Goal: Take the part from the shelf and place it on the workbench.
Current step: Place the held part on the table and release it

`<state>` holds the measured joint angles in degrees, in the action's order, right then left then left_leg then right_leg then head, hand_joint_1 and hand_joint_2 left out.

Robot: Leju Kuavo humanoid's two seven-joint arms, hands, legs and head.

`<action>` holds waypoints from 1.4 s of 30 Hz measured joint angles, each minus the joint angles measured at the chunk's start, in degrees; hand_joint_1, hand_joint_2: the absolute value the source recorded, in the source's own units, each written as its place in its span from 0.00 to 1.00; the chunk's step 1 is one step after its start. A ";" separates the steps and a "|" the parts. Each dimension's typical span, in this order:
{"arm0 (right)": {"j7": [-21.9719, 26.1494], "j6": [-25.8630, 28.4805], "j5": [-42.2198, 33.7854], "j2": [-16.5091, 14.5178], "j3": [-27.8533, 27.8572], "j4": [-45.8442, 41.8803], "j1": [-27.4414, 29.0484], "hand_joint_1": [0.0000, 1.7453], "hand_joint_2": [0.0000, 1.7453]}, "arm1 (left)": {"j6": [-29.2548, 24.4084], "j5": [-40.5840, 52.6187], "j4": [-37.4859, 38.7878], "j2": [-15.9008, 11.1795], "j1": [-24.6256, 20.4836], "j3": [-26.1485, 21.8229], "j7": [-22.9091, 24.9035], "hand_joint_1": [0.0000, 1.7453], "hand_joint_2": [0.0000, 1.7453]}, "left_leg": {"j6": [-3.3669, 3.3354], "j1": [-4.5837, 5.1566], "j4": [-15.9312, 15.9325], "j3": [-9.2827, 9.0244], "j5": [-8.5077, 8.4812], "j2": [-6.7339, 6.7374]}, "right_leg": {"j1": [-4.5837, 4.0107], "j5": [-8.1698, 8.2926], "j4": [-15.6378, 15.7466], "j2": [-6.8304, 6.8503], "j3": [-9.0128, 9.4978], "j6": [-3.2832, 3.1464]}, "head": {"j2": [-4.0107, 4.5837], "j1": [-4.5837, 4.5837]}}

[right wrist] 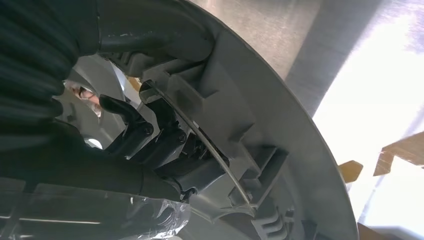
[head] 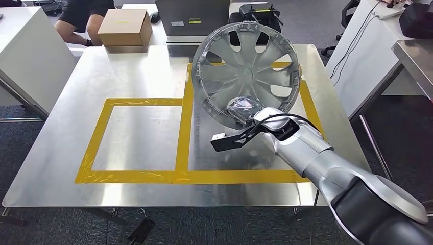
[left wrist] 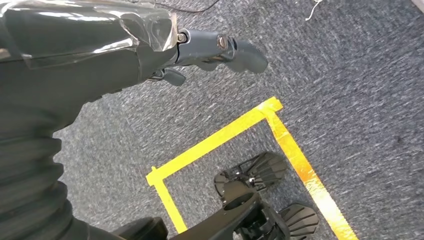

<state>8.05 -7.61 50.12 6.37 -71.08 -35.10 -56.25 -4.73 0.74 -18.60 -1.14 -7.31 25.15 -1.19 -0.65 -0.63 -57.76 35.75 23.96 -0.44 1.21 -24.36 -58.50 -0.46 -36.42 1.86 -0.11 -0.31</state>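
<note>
right hand [head: 244, 108] grips the silver hubcap [head: 245, 71] at its lower rim, fingers [right wrist: 150, 137] hooked over the rim edge and retaining wire, so the part stands tilted on edge rather than flat. the hubcap is held over the larger yellow-taped square [head: 310, 104] on the steel table [head: 138, 76], evidently the marked drop zone; contact with the surface cannot be confirmed. judged: placement under way, release pending. left hand [left wrist: 200, 50] hangs over carpet, fingers loosely extended, holding nothing.

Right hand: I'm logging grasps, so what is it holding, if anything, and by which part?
The right hand grips the silver wheel cover at its lower rim, holding it tilted above the workbench.
</note>
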 joint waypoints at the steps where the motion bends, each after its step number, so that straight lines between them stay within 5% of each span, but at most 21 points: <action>1: 0.00 0.00 0.00 0.01 0.02 0.28 0.04 1.00 1.00 | 0.01 -0.01 0.00 -0.04 0.01 -0.01 0.02 0.00 1.00 | 0.13 -0.09 -0.09 0.05 0.11 0.02 | 0.10 0.03 -0.03 -0.05 0.00 -0.26 | 0.00 0.01; 3: -0.01 0.00 -0.03 -0.04 0.11 0.69 0.05 1.00 1.00 | 0.02 -0.01 0.00 -0.06 0.00 -0.02 0.03 0.00 1.00 | 0.55 -0.28 -1.88 0.88 1.44 0.15 | 0.33 0.03 0.00 -0.09 0.14 -0.82 | 0.00 -0.03; 6: -0.01 0.00 -0.01 -0.19 0.16 1.08 0.08 1.00 1.00 | 0.03 -0.01 0.00 -0.04 -0.01 -0.04 0.03 0.00 1.00 | 1.16 -0.44 -12.33 5.76 6.44 0.31 | 0.22 -0.05 0.02 -0.12 0.28 -1.43 | 0.00 -0.06; 8: -0.01 -0.07 0.02 -0.21 0.14 1.36 0.15 1.00 1.00 | 0.03 -0.02 0.01 -0.05 0.00 -0.06 0.03 0.00 1.00 | 1.09 -0.44 -17.23 8.32 7.45 0.31 | -0.07 -0.12 0.00 -0.15 0.36 -1.54 | 0.00 -0.06; 9: -0.01 -0.20 0.04 -0.23 0.14 1.50 0.15 1.00 1.00 | 0.04 -0.02 0.01 -0.05 0.00 -0.07 0.03 0.00 1.00 | 0.84 -0.41 -16.35 8.03 6.34 0.31 | -0.22 -0.16 0.00 -0.18 0.45 -1.58 | 0.00 -0.06; 11: -0.01 -1.03 0.13 -0.33 0.15 1.79 0.04 1.00 1.00 | 0.08 -0.03 0.00 -0.13 -0.02 -0.09 0.03 0.00 1.00 | -0.24 -0.09 -9.00 4.59 2.37 0.29 | -0.42 -0.25 0.03 -0.29 0.74 -1.66 | 0.00 -0.05; 13: 0.01 -2.80 0.16 -0.44 0.15 2.17 -0.25 1.00 1.00 | 0.10 -0.09 0.00 -0.23 -0.13 -0.12 0.03 0.00 1.00 | -1.36 0.42 -2.58 1.19 0.16 0.32 | -0.68 -0.28 0.06 -0.37 0.71 -1.64 | 0.00 -0.03; 18: 0.26 -10.28 -0.80 -0.45 0.10 3.74 -0.82 1.00 1.00 | -0.01 -0.61 0.00 -0.27 -0.44 -0.14 0.11 0.00 1.00 | -2.13 0.50 0.49 -0.39 -0.26 0.46 | -0.82 -0.73 -0.72 -0.15 -0.17 -0.98 | 0.00 0.02; 21: 0.32 -14.04 -1.69 -0.31 -0.10 4.75 -1.11 1.00 1.00 | -0.22 -0.68 0.00 -0.10 -0.68 -0.14 0.14 0.00 1.00 | -2.32 0.26 1.25 -0.71 -0.72 0.53 | -0.70 -4.68 -10.17 -0.05 -4.68 -1.19 | 0.00 0.05; 23: 0.19 -16.65 -2.19 -0.16 -0.35 5.37 -1.00 1.00 1.00 | -0.45 -0.63 0.00 0.02 -0.71 -0.11 0.23 0.00 1.00 | -2.32 0.26 1.21 -0.70 -0.70 0.46 | -0.50 -6.15 -15.67 -0.04 -7.36 -0.71 | 0.00 0.04; 25: 0.16 -19.40 -2.39 0.16 -0.58 5.88 -1.04 1.00 1.00 | -0.68 -0.35 0.00 0.09 -0.80 0.03 0.38 0.00 1.00 | -2.16 0.20 1.00 -0.71 -0.59 0.24 | -0.10 -4.36 -12.67 0.04 -5.96 0.43 | 0.00 0.04; 27: 0.49 -21.81 -2.38 0.62 -0.97 6.18 -1.41 1.00 1.00 | -0.73 0.04 0.00 0.13 -1.03 0.26 0.62 0.00 1.00 | -1.62 0.27 0.32 -0.48 -0.20 0.03 | 0.17 -1.48 -4.65 0.31 -1.93 1.23 | 0.00 0.04; 29: 1.30 -24.07 -2.39 0.92 -1.52 6.28 -1.85 1.00 1.00 | -0.71 0.29 0.00 0.13 -1.39 0.51 1.00 0.00 1.00 | -1.02 0.45 -0.40 -0.07 0.16 0.00 | 0.10 -0.35 -0.47 0.32 0.17 0.81 | 0.00 -0.01; 33: 3.28 -28.91 -4.93 1.85 -2.75 6.13 -2.51 1.00 1.00 | -0.72 0.80 -0.02 0.06 -1.91 1.20 1.50 0.00 1.00 | -0.16 0.24 -1.51 0.64 1.04 0.08 | 0.29 -0.24 -0.25 0.06 0.31 -0.64 | 0.00 -0.07; 37: 4.71 -32.24 -9.32 3.02 -3.90 5.07 -2.97 0.00 0.00 | -0.72 1.30 -0.04 -0.01 -2.52 2.40 2.00 0.00 1.00 | 0.86 -0.13 -14.16 6.43 7.16 0.27 | 0.44 -0.23 -0.19 -0.05 0.45 -1.28 | 0.00 -0.15; 39: 4.93 -32.94 -11.03 3.63 -4.51 4.47 -2.97 0.00 0.00 | -0.75 1.28 -0.04 -0.02 -2.63 2.85 2.29 0.00 0.50 | 0.83 -0.14 -16.98 7.86 7.23 0.32 | 0.30 -0.27 -0.20 -0.10 0.53 -1.29 | 0.00 -0.15; 41: 4.92 -33.00 -12.02 4.09 -4.98 3.84 -3.10 0.00 0.00 | -0.83 1.24 -0.07 -0.06 -2.74 3.11 2.65 0.00 0.00 | 0.27 -0.08 -11.59 5.28 3.82 0.31 | 0.15 -0.29 -0.20 -0.24 0.73 -1.28 | 0.00 -0.16; 42: 4.81 -32.90 -12.35 4.25 -5.19 3.52 -3.25 0.00 0.00 | -0.92 1.22 -0.09 -0.12 -2.86 3.17 2.85 0.00 0.00 | -0.16 0.03 -7.60 3.24 2.21 0.29 | 0.06 -0.30 -0.18 -0.32 0.79 -1.26 | 0.00 -0.15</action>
<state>12.86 -40.51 37.77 10.62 -76.27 -31.57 -59.50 -5.64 1.96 -18.69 -1.26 -10.17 28.32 1.66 -0.81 -0.60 -65.36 38.99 26.17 -0.15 1.27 -24.65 -58.69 -0.78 -35.63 0.59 -0.11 -0.45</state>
